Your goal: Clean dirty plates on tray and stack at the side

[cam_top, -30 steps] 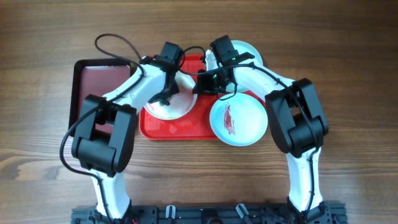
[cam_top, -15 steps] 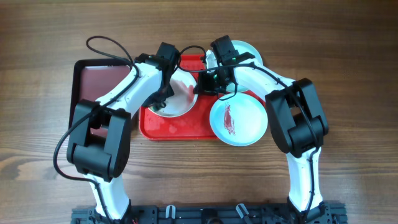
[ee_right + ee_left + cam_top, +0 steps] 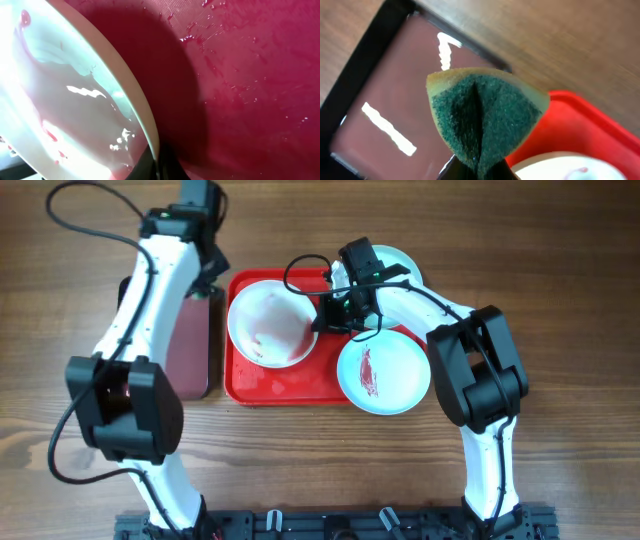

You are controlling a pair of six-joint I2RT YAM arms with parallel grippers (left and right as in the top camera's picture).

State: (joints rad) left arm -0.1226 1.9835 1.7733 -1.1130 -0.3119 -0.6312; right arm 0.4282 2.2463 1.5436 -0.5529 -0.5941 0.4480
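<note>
On the red tray (image 3: 290,385) a white plate (image 3: 268,325) with faint red smears stands tilted, and my right gripper (image 3: 322,315) is shut on its right rim. The right wrist view shows that rim (image 3: 127,80) pinched by the gripper (image 3: 157,165) above the wet tray (image 3: 250,75). A pale aqua plate (image 3: 383,370) with a red smear lies at the tray's right edge. Another aqua plate (image 3: 398,262) sits behind the right arm. My left gripper (image 3: 207,280) is shut on a green sponge (image 3: 485,115), raised over the maroon tray's back right corner.
A dark maroon black-rimmed tray (image 3: 190,350) lies to the left of the red tray, seen also in the left wrist view (image 3: 385,90). Wooden table surrounds both. A black cable (image 3: 90,200) loops off the left arm at the back left.
My left arm has lifted off the white plate and swung back left over the maroon tray, taking the sponge along. The right gripper still holds the plate's rim.
</note>
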